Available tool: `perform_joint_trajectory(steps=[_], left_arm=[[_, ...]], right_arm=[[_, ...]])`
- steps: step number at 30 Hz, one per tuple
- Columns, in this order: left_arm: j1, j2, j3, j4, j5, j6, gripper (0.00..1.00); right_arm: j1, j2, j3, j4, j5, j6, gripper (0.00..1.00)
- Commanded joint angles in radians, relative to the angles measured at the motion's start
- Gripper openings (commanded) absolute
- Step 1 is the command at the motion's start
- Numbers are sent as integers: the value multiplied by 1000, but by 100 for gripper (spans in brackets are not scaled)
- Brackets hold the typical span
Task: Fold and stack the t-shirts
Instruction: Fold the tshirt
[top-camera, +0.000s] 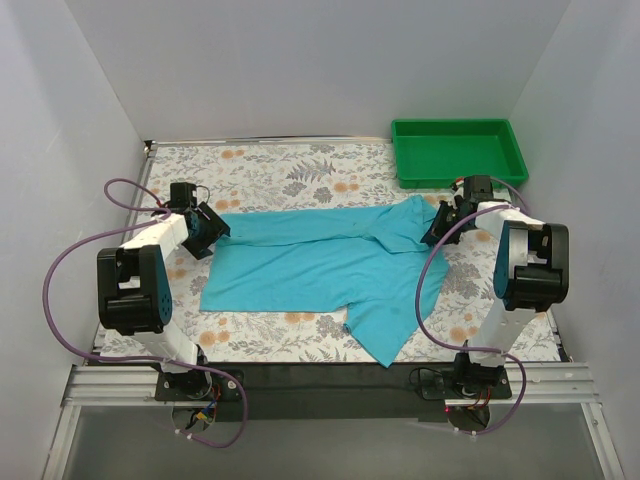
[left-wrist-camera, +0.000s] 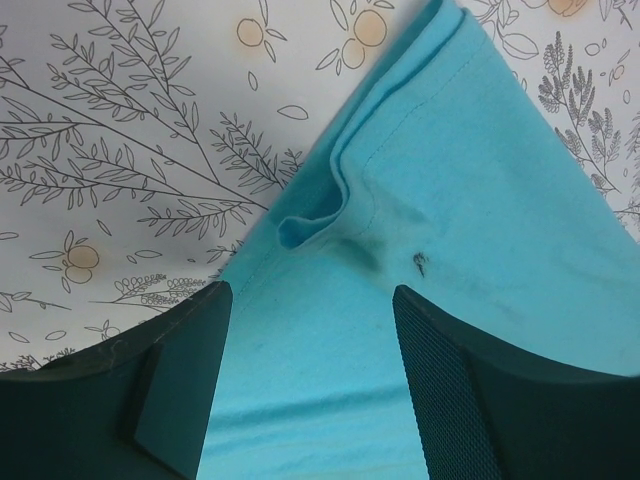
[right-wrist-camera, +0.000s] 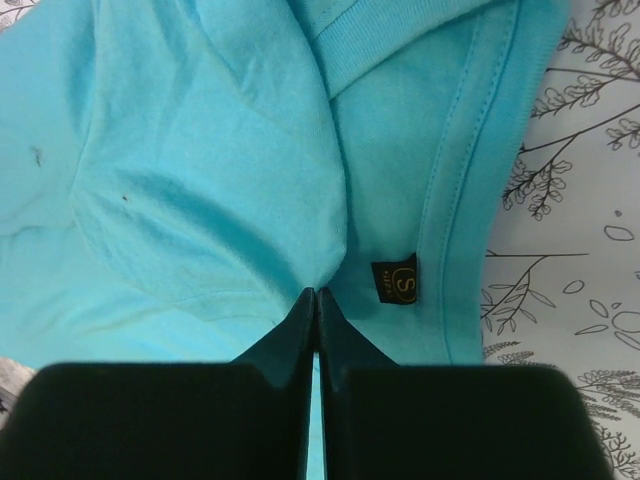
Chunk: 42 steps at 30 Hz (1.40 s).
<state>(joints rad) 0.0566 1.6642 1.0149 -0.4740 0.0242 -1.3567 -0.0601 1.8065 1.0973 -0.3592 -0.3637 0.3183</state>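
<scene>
The turquoise-blue t-shirt (top-camera: 320, 265) lies spread across the floral table cover, with one part folded down toward the near edge. My left gripper (top-camera: 205, 232) is at the shirt's left end. In the left wrist view it (left-wrist-camera: 312, 295) is open, its jaws wide apart over the cloth (left-wrist-camera: 480, 200) near a curled hem. My right gripper (top-camera: 440, 222) is at the shirt's right end by the neck. In the right wrist view it (right-wrist-camera: 317, 292) is shut on a pinch of the shirt (right-wrist-camera: 200, 150), next to a black size label (right-wrist-camera: 395, 280).
A green plastic tray (top-camera: 458, 150) stands at the back right, just beyond the right gripper. White walls close in the table on three sides. The floral cover (top-camera: 280, 170) shows behind the shirt and at the near left.
</scene>
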Motion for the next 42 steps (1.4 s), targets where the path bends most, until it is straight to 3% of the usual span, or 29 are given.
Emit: perform_joint_trajectory(steps=[1,9,21,33,34,36,42], left_arm=[[-4,-47,14,-3,14,14,62],[-4,-64,11,-15,5,11,62],[-4,-54,11,6,5,18,61],[-8,57,67,49,7,59,51],[-8,61,65,51,-3,60,44],[-8,68,60,58,-10,68,38],[-9,49,28,109,-47,82,38]], right_arm=[[3,-53,7,-23,-40,10,4],[5,-134,52,-104,-14,37,1],[9,-225,-30,-109,-12,90,1],[17,-187,-24,-90,-18,77,1],[17,-184,-24,-89,-20,77,1],[17,-180,-24,-89,-23,76,1],[19,-176,-25,-87,-23,74,1]])
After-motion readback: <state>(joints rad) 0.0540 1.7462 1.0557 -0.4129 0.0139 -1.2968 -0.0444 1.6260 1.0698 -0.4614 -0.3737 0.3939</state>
